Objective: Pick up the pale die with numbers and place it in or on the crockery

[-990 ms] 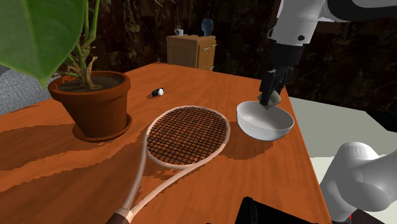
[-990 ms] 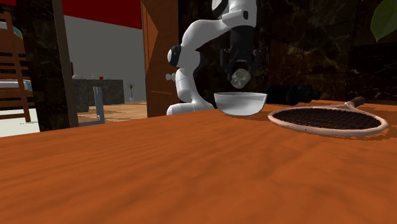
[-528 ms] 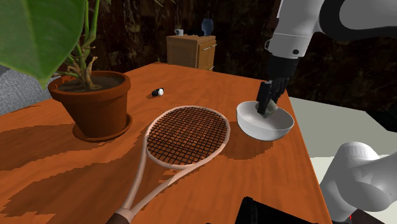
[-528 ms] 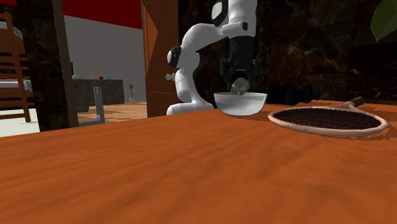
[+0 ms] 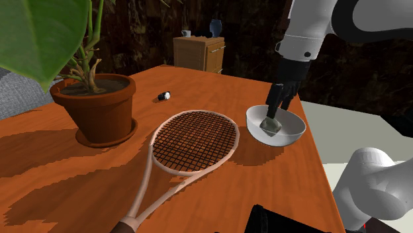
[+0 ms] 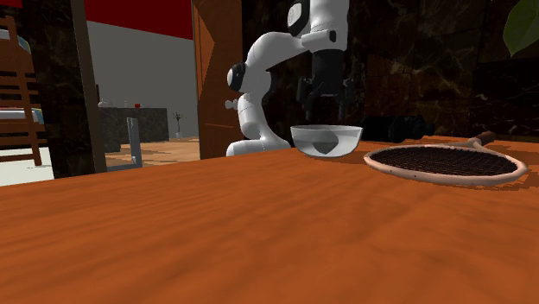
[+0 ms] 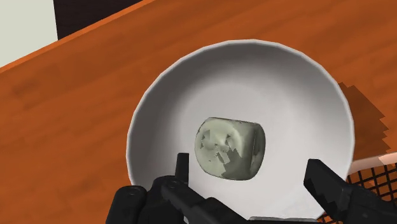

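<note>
The pale die sits squat in the white bowl, blotchy face upward, numerals illegible; the tool hangs spread above it.

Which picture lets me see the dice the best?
The wrist view: the pale die lies close up in the white bowl, its mottled faces plain. The shoulder view shows it small inside the bowl; the second exterior view gives just a dim shape there.
</note>
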### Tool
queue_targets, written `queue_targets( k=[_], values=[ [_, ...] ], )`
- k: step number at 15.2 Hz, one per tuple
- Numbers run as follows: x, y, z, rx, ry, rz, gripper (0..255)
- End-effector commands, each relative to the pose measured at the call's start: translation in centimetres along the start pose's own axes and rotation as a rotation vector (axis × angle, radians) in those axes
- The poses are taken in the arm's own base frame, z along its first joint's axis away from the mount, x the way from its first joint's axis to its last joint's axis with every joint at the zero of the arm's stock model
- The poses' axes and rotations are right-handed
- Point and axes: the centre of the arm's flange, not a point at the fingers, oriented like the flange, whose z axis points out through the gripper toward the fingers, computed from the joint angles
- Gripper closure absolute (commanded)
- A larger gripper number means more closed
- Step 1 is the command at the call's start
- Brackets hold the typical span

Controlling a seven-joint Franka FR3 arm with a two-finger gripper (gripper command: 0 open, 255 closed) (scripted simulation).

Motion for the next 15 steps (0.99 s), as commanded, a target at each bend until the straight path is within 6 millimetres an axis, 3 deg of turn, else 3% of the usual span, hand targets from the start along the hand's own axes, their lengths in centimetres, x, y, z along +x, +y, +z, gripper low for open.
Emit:
queue_targets(
  k=[1,3,7,15],
  values=[
    [0.0,0.0,0.0,0.000,0.000,0.000,0],
    [0.0,0.0,0.0,0.000,0.000,0.000,0],
    [0.0,0.0,-5.0,0.000,0.000,0.000,0],
    [0.0,0.0,-5.0,0.000,0.000,0.000,0]
  ],
)
